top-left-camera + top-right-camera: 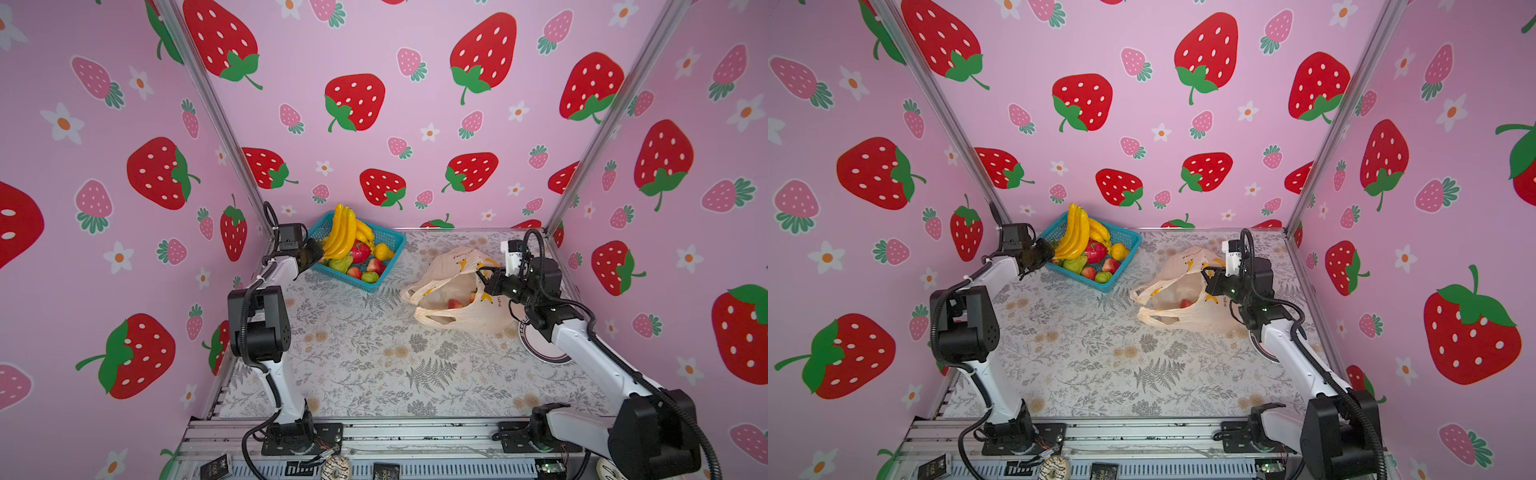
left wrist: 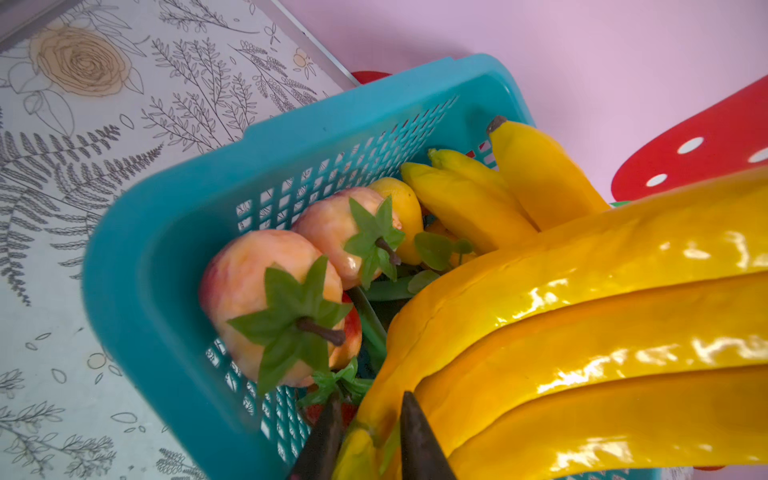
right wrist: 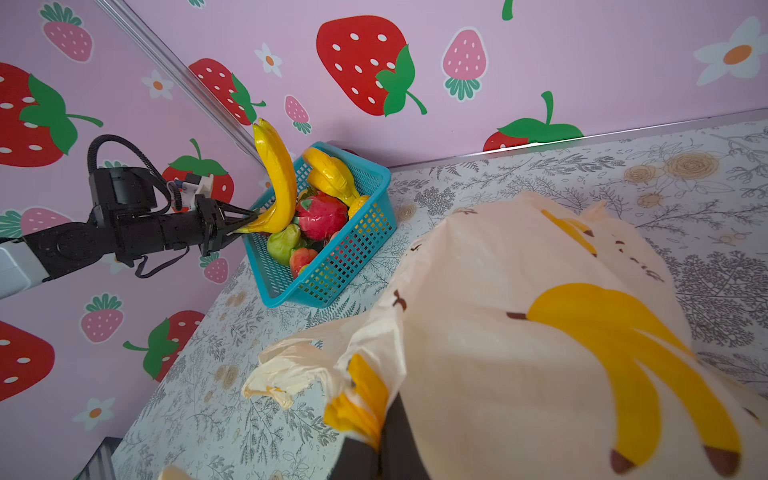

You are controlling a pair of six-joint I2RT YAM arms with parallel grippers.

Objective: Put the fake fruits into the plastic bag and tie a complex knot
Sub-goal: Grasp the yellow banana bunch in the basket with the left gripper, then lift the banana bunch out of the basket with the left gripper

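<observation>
Briefly, left to right across a top view. Left of centre, the left gripper (image 1: 321, 257) sits at the near-left corner of the teal basket (image 1: 390, 255). Its jaws stand narrow, one on either side of the stem of the big banana bunch (image 1: 343, 232), and look to be pinching it. The bunch stands nearly upright, tips well above the rim. The other fake fruits (image 1: 361, 266) lie in the basket beneath.

Right of centre, the plastic bag (image 1: 453, 266) lies on the floral table (image 1: 374, 365), mouth facing left, with a red fruit (image 1: 455, 303) showing inside. At its right edge the right gripper (image 1: 482, 274) is closed on the rim, holding the mouth up. The handles lie loose, with no knot.

Risks, as I judge them:
- The stem is thin and glossy and the bunch long and top-heavy, so it may twist or slip free.
- Its curve may snag the basket wall and drag the basket.
- The bag hangs from one pinch only, so the mouth may sag shut against so long a load.
</observation>
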